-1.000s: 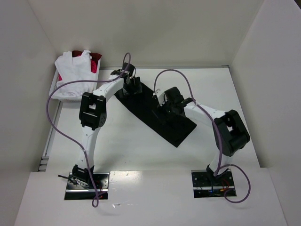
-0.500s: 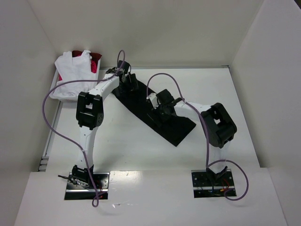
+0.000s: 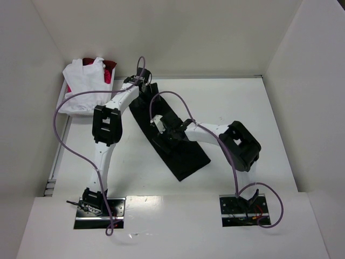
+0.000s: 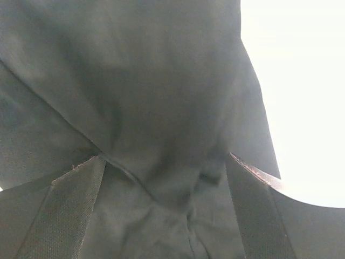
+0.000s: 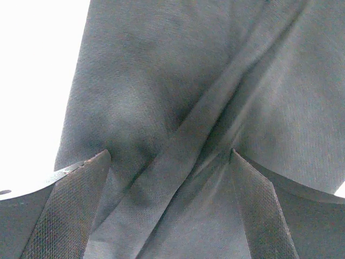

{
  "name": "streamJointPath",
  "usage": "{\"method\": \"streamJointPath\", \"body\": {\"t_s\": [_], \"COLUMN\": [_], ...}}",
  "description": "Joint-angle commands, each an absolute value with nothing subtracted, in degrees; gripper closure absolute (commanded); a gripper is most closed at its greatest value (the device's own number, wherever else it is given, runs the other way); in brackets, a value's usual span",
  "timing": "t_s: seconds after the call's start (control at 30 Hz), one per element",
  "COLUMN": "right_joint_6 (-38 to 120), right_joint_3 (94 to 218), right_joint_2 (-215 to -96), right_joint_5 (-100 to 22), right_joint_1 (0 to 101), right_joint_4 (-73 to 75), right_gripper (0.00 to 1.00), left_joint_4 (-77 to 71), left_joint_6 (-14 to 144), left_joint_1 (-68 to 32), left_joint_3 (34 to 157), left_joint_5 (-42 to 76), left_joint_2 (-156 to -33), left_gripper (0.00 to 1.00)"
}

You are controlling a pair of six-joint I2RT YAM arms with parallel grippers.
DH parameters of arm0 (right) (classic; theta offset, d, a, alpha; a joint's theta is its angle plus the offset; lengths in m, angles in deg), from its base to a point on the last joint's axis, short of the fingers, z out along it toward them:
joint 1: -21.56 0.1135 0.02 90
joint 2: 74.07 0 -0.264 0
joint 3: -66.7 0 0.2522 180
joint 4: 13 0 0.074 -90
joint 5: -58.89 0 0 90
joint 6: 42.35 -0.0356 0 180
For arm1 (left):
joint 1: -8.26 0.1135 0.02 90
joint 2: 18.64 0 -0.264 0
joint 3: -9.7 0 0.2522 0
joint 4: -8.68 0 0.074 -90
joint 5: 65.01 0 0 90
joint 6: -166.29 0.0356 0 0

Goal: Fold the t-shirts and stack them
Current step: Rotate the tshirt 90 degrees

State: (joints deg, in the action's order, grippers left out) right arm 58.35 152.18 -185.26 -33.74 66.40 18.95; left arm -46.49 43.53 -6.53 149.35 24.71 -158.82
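Progress looks early to me. Nearest you, the black t-shirt (image 3: 172,145) lies flat on the table (image 3: 242,108) as a long narrow band. I take it to be folded lengthwise already, with the short folds not yet made.

Your right gripper (image 3: 164,128) is down on the middle of the band. In its wrist view the fingers (image 5: 70,199) stand wide apart, with creased cloth across the gap and nothing pinched. Farther along, your left gripper (image 3: 145,97) sits over the band's far end, and its fingers (image 4: 75,199) are equally wide with only slack fabric under them.

Beyond that, in the far-left corner, the white t-shirt (image 3: 83,81) and the red t-shirt (image 3: 109,70) are heaped unfolded in the basket (image 3: 62,105). So no stack exists yet, and two shirts remain untouched.

The band's long axis runs diagonally. Its near end points toward the right arm's base and its far end toward the basket corner. No neck label shows, so you cannot tell which end is the collar.
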Motion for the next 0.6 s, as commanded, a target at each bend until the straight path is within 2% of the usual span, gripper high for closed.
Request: {"method": "streamJointPath", "body": {"t_s": [0.0,0.23,0.37,0.5,0.57], "right_joint_6": [53.82,45.83,41.68,40.36,40.36], "right_joint_3": [151.91,150.24,148.22,148.84,150.41], "right_joint_2": [-188.15,-185.17,-182.62,-183.22,-184.02], "right_joint_5": [-35.76,-40.42,-42.97,-43.06,-43.06], "right_joint_1": [68.67,70.42,71.04,72.19,72.80], "right_joint_4": [22.11,19.92,16.41,17.01,17.63], "right_gripper": [0.04,0.04,0.04,0.04,0.04], "left_joint_4": [-49.55,-50.87,-54.29,-62.28,-68.43], "left_joint_6": [45.96,47.02,48.86,48.86,48.86], "left_joint_1": [-6.24,-7.38,-8.61,-9.67,-9.67], "left_joint_3": [152.58,155.73,163.72,181.71,197.26], "left_joint_5": [23.67,21.12,19.71,18.05,17.17], "left_joint_2": [-161.55,-164.98,-168.66,-179.09,-183.86], "left_gripper": [0.00,0.00,0.00,0.00,0.00]}}
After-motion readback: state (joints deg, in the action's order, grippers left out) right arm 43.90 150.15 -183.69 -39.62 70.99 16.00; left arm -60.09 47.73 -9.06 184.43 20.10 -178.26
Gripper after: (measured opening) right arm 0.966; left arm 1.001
